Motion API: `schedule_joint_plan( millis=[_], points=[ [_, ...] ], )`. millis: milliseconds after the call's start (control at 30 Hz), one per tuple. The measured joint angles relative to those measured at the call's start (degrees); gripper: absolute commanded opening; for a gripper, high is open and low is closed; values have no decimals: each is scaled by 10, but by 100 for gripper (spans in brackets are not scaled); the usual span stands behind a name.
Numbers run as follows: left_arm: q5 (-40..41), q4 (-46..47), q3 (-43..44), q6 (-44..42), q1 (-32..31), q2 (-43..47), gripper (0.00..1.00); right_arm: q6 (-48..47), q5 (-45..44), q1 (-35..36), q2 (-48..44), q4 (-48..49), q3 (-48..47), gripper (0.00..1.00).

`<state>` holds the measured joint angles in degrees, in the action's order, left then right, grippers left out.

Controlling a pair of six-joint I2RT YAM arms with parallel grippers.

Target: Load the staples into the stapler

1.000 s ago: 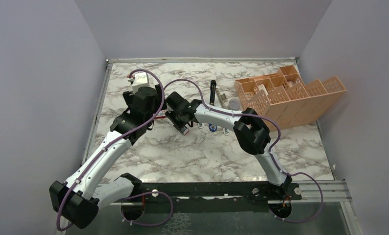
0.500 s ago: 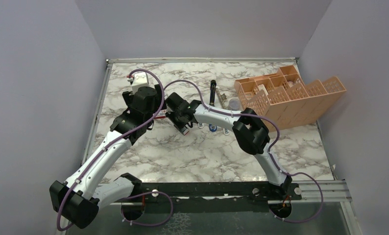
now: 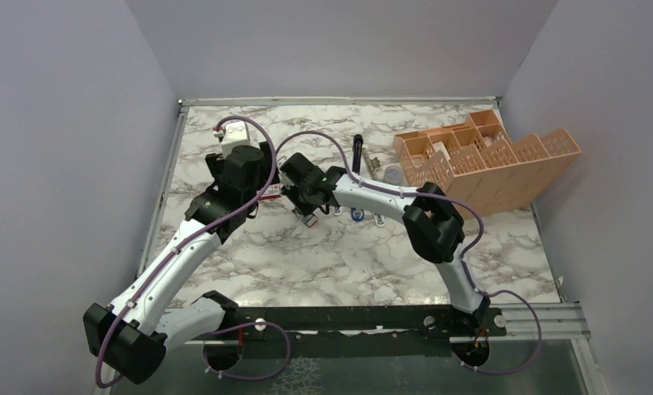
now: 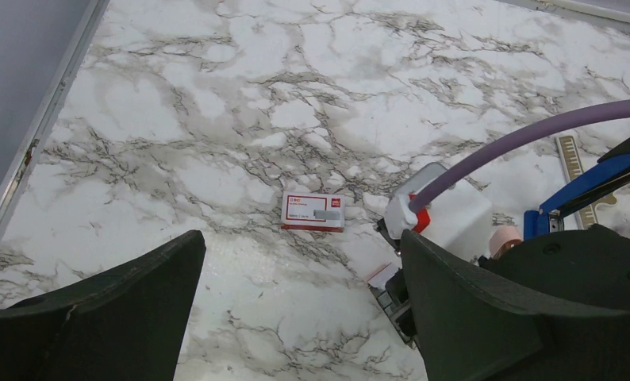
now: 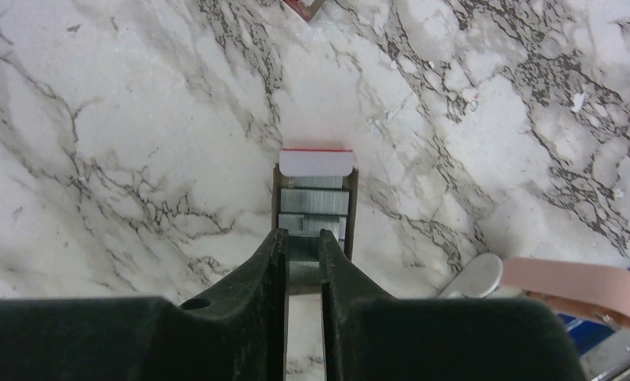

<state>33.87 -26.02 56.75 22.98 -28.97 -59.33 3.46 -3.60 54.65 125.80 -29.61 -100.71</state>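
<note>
Right gripper [image 5: 302, 236] pinched narrow on the staples [image 5: 313, 202] in their dark tray [image 5: 352, 214], mid-desk nearer the left edge; best lifted straight up, strip kept level, toward the blue stapler [image 4: 585, 182] just beside. Left gripper [image 4: 300, 246] hangs spread wide

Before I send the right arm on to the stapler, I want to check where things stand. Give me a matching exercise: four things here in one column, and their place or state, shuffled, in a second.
Things:
1. left gripper
2. right gripper
3. red-and-white box
4. orange organizer

Places or states:
A. at the far right corner of the table
B. shut on the staples in their dark tray
C. open, holding nothing
D. lying flat on the table, untouched

Pairs: 1-C, 2-B, 3-D, 4-A
</note>
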Motion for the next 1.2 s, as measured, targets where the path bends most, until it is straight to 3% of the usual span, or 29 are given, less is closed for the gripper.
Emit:
schedule_joint_plan(
  millis=[400, 667, 1000, 1200],
  points=[
    [0, 0, 0, 0, 0, 0, 93, 10, 30, 0, -134, 3, 180, 21],
    [0, 0, 0, 0, 0, 0, 93, 8, 54, 2, -158, 25, 271, 22],
    [0, 0, 0, 0, 0, -5, 93, 6, 62, 6, -161, 38, 281, 46],
    [0, 0, 0, 0, 0, -9, 93, 72, 27, 8, -161, 28, 276, 49]
  ],
)
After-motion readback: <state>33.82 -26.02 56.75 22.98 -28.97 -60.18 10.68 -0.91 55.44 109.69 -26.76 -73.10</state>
